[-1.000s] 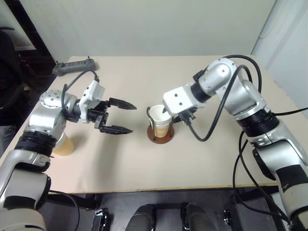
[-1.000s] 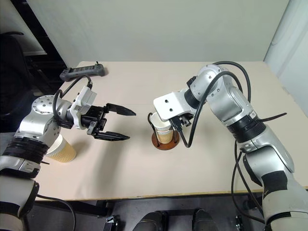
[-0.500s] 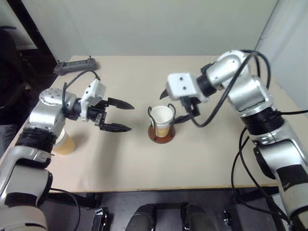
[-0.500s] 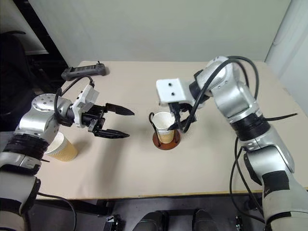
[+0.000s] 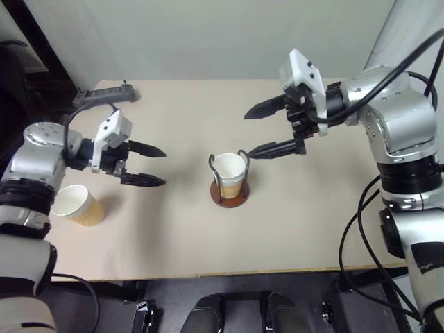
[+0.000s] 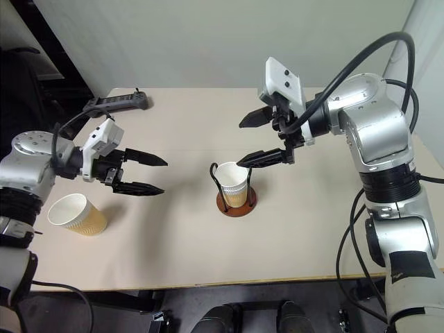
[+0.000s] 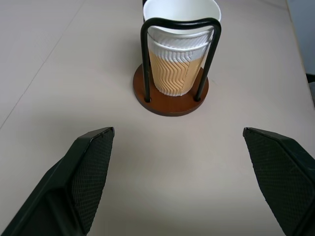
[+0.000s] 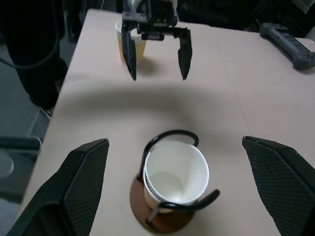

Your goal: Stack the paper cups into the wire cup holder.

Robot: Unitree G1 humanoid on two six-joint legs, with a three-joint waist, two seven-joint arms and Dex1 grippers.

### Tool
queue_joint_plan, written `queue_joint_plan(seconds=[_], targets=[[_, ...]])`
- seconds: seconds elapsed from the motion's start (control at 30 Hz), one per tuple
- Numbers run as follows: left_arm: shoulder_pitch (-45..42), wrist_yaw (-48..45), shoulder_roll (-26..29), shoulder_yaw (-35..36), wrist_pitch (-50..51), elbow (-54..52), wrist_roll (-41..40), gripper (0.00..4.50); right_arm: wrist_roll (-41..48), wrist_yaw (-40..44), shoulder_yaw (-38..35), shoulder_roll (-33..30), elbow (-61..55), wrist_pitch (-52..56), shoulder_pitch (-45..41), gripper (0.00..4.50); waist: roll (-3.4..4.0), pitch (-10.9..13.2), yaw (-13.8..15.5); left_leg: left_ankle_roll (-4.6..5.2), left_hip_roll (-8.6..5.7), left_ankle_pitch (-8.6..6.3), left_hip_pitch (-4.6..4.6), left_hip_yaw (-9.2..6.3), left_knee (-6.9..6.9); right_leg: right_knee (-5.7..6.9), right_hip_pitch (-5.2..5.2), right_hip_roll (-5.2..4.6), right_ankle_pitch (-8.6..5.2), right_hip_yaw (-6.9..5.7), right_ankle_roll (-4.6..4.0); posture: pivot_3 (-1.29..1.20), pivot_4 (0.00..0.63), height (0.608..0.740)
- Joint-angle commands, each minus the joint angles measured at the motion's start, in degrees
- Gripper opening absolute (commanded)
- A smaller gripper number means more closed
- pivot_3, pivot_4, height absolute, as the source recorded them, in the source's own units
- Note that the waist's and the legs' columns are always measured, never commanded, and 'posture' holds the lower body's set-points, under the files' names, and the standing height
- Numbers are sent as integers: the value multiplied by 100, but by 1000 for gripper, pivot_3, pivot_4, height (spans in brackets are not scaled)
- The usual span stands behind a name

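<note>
While the wire cup holder (image 6: 236, 200) stands near the middle of the table (image 6: 291, 236), it serves as the landmark for everything else. Its reddish-brown base carries two black wire loops, and between them sit nested paper cups (image 5: 229, 176). The left wrist view shows two white rims one above the other, so at least two cups are stacked there; how deep the inner one sits is hidden by the outer wall. The uppermost rim is partly cut off at the edge of that view.

Nearer than the holder and far to its left, close to the table's left edge, a single paper cup (image 6: 75, 214) stands upright with its mouth up, well apart from the stack. In the right wrist view this cup is mostly hidden behind the left gripper.

Left of the holder, the left gripper (image 5: 149, 166) hovers above the table, its two black fingers spread wide and pointing toward the holder, with nothing between them.

Right of the holder and higher, the right gripper (image 6: 253, 139) hangs in the air, its fingers also spread wide and empty. Its lower fingertip appears just above and beside the stack's rim, though whether it is clear of the cup cannot be judged for certain.

Beyond the holder, at the far left corner of the table, lies a dark grey elongated device (image 5: 105, 94); its details are too small to make out.
</note>
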Motion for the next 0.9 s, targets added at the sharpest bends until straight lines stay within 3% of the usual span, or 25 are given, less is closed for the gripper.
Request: queue_joint_plan(seconds=[0.03,0.17,0.27,0.43,0.63,0.9], targets=[[-213,-172,354,-116,5,-47,-22,4500,221,-102,-174,-169,-236,51,-32,4480,0,0,0,4,0,3,0,0,-1,0,-1,0,0,0,-1,0,150,740],[-458,-172,744,-450,-178,8,216,4500,341,-121,-119,-306,-280,47,47,4480,-8,0,0,5,-1,3,-6,-1,-1,-1,-3,0,-1,-1,-2,0,150,740],[-533,-172,1099,-697,-678,-90,871,4500,362,-109,-64,-388,-245,-28,53,4480,-8,0,-5,5,-2,2,-5,-1,-1,0,-4,-1,-2,0,-4,0,150,740],[-269,-172,2151,-1234,-1065,-1062,1024,4500,378,-14,12,-466,-147,-164,68,4480,-10,0,-26,7,0,0,-7,-2,-3,0,-11,2,-7,0,-12,0,150,740],[824,-172,3175,-767,-1547,-2104,1413,4500,371,58,73,-450,20,-358,99,4480,-14,-2,-60,1,4,-8,-5,-3,-7,5,-14,4,-16,0,-19,0,150,740],[1665,-27,3192,242,-2395,-1840,2626,4500,329,124,190,-385,156,-580,149,4480,-23,-5,-67,-62,3,-39,-4,-5,-6,14,-14,3,-11,0,-44,0,150,740]])
